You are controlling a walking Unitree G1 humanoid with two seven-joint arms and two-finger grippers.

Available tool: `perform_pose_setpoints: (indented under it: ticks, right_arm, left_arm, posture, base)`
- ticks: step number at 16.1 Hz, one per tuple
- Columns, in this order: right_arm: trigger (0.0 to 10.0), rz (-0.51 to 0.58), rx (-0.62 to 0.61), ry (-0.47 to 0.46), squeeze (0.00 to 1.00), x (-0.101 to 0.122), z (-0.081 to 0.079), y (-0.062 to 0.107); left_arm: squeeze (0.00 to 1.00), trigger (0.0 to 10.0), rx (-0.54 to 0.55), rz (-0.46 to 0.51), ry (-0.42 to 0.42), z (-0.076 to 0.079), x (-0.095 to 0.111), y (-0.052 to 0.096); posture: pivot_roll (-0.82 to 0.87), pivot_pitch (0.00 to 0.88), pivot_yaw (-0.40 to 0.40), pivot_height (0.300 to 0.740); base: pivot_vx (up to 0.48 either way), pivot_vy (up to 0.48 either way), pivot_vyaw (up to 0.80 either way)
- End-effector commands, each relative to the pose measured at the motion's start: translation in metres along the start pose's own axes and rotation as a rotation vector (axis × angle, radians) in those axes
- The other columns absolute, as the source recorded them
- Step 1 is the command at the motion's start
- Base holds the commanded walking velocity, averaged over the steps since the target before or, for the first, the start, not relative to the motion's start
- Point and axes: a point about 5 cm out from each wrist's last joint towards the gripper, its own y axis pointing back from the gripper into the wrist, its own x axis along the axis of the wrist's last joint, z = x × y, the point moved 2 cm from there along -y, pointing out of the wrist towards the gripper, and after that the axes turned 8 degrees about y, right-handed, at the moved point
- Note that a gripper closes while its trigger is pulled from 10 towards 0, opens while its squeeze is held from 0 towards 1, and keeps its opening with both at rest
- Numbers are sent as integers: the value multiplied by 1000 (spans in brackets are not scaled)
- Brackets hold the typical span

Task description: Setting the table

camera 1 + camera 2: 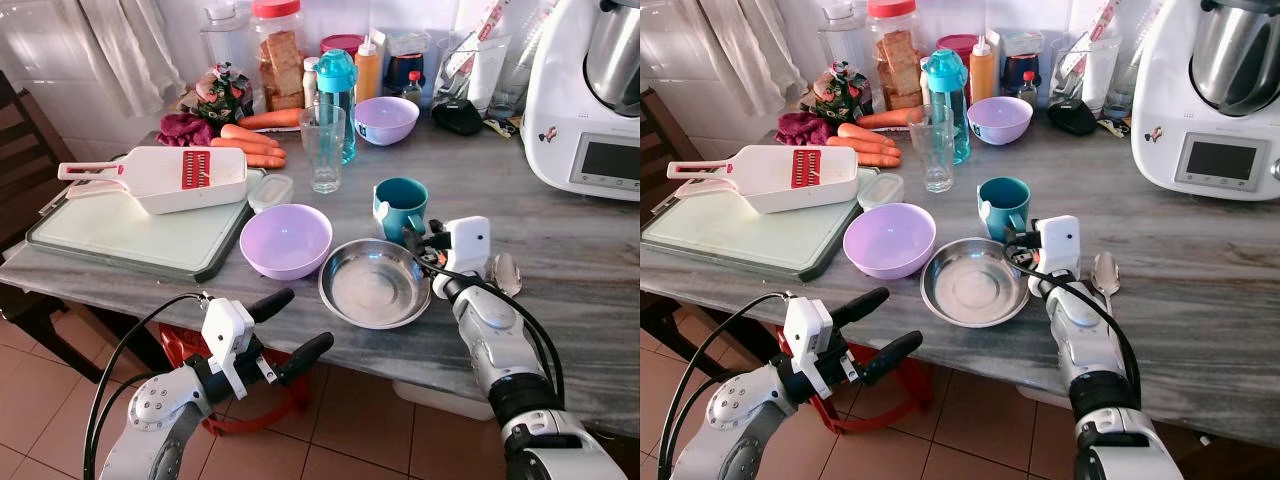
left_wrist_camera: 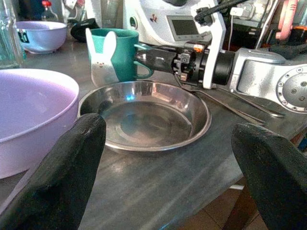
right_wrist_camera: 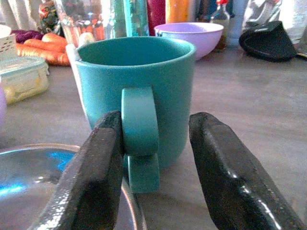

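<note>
Nearest us, left gripper [image 1: 292,330] hangs off the counter edge, fingers spread, holding nothing. Ahead on the counter [image 1: 560,250]: steel plate [image 1: 374,283], then teal mug [image 1: 401,206] just behind it. Right gripper [image 3: 153,158] is nearer; its parted fingers straddle the mug handle [image 3: 139,136], not yet closed.

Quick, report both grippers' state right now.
Left gripper: open, holding nothing, just past the counter edge.
Right gripper: open, fingers either side of the teal mug handle, not yet closed on it.
</note>
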Motion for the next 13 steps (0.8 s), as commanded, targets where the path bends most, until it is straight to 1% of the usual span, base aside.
perform_pose_setpoints:
  ticks: [1, 4, 8, 10, 13]
  right_arm:
    - [10000, 33, -18, 2, 1000, 8, 3, -1]
    - [10000, 46, -35, 1, 1000, 10, 6, 0]
    - [10000, 82, -26, 14, 1000, 18, 3, -1]
    - [10000, 110, -20, 21, 1000, 26, 0, -3]
    - [10000, 177, 4, 49, 1000, 43, -8, -2]
  left_arm:
    - [0, 10000, -2, -12, -20, -2, 1, 0]
    - [0, 10000, 1, -15, -22, -3, 0, -1]
    - [0, 10000, 7, -17, -25, -4, -1, 0]
    - [0, 10000, 16, -12, -28, -5, 0, 0]
    - [0, 10000, 22, 0, -32, -5, 3, 0]
  posture:
    - [38, 26, 102, 740]
    - [37, 29, 105, 740]
    - [42, 28, 101, 740]
    - [42, 27, 99, 740]
    - [45, 27, 92, 740]
  base:
    - [0, 0, 0]
    - [0, 0, 0]
    - [0, 0, 0]
    - [0, 0, 0]
    - [0, 0, 0]
